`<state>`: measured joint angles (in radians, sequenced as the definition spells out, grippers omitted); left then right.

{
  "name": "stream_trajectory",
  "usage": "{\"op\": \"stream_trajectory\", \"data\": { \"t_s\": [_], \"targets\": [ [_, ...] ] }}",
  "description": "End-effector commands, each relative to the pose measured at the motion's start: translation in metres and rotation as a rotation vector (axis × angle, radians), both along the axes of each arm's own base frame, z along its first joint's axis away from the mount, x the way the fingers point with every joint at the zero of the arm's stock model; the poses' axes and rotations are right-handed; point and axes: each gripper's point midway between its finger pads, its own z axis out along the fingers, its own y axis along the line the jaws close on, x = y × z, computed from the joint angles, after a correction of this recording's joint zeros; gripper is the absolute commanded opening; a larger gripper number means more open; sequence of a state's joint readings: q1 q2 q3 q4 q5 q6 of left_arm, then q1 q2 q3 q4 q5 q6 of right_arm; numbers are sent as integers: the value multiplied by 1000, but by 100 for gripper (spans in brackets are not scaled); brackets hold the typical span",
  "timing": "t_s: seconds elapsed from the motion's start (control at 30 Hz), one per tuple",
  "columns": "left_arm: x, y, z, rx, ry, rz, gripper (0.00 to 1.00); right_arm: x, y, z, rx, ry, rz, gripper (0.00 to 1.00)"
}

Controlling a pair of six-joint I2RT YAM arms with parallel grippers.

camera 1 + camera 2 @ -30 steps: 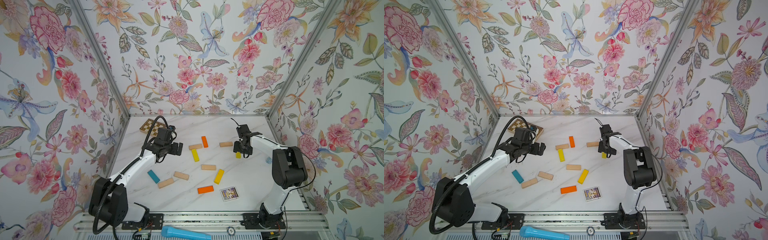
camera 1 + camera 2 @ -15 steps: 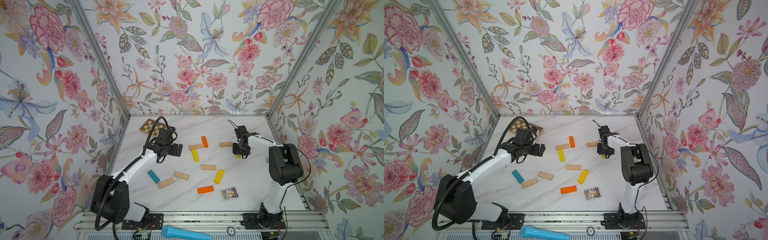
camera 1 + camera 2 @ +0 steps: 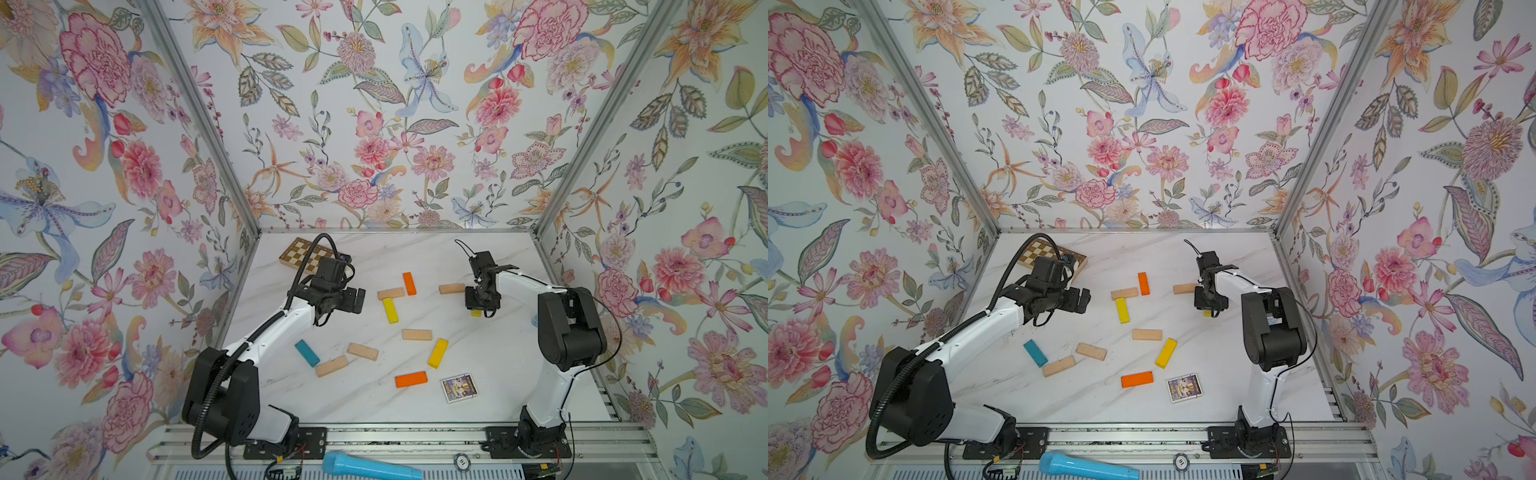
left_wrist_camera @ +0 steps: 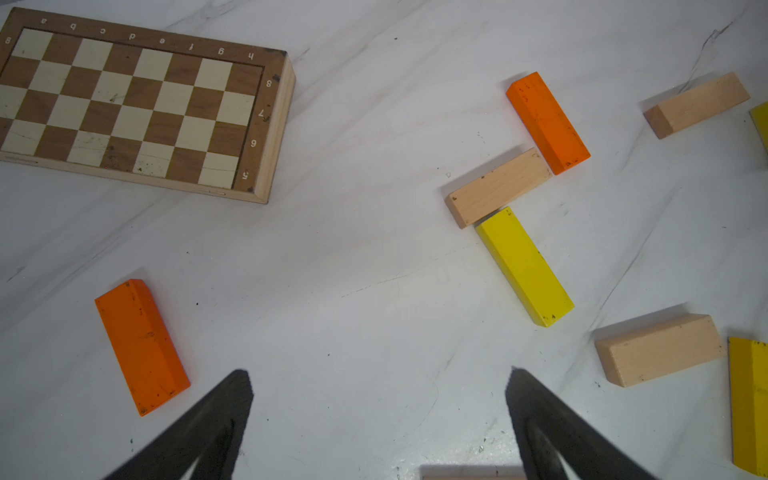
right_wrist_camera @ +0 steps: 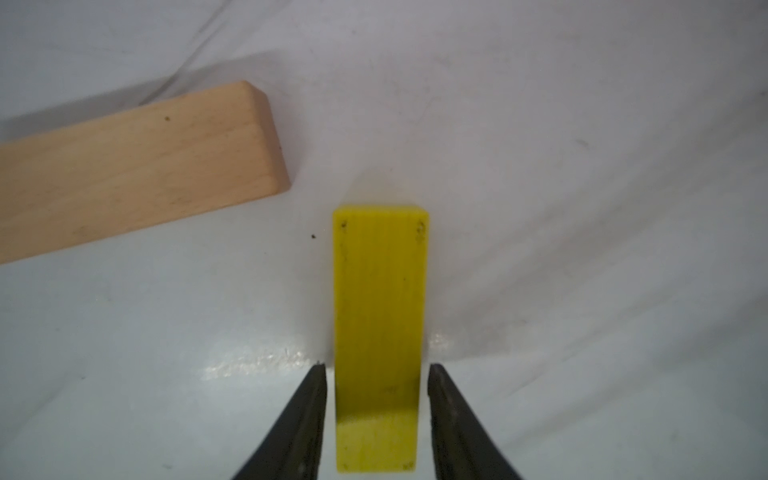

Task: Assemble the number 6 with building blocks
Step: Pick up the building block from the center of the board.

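Observation:
Building blocks lie scattered on the white marble table (image 3: 498,374). An orange (image 3: 409,283), a beige (image 3: 390,293) and a yellow block (image 3: 390,310) touch end to end. My right gripper (image 5: 378,365) points down over another yellow block (image 5: 380,299), with one finger on each long side and a thin gap at both; only the tip of that block (image 3: 476,313) shows in the top views. A beige block (image 5: 137,166) lies just beside it. My left gripper (image 4: 378,374) hangs wide open over bare table, an orange block (image 4: 141,345) off to its side.
A chequered board (image 3: 303,255) lies at the back left. Loose beige (image 3: 417,334), yellow (image 3: 438,353), orange (image 3: 411,379) and teal (image 3: 307,353) blocks lie mid-table, with a picture card (image 3: 459,387) at the front. A blue cylinder (image 3: 370,469) rests on the front rail.
My right gripper's jaws have narrowed close around the yellow block, and that arm has edged slightly left. The left arm has barely moved and stays open.

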<state>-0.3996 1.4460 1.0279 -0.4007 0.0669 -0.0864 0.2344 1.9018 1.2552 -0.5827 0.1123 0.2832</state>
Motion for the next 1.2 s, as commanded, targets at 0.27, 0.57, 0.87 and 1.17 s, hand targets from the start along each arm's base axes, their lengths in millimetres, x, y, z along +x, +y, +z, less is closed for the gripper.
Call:
{"op": "stream_trajectory", "data": {
  "t_s": [0.27, 0.57, 0.87, 1.17],
  "targets": [
    [1, -1, 3, 22, -6, -9, 99, -2, 7, 3, 14, 6, 33, 29],
    [1, -2, 4, 11, -9, -11, 99, -5, 36, 58, 27, -102, 122, 25],
    [3, -6, 3, -10, 0, -12, 99, -10, 100, 96, 97, -186, 232, 25],
    [5, 2, 9, 8, -35, 33, 99, -3, 145, 73, 103, -130, 320, 25]
  ]
}}
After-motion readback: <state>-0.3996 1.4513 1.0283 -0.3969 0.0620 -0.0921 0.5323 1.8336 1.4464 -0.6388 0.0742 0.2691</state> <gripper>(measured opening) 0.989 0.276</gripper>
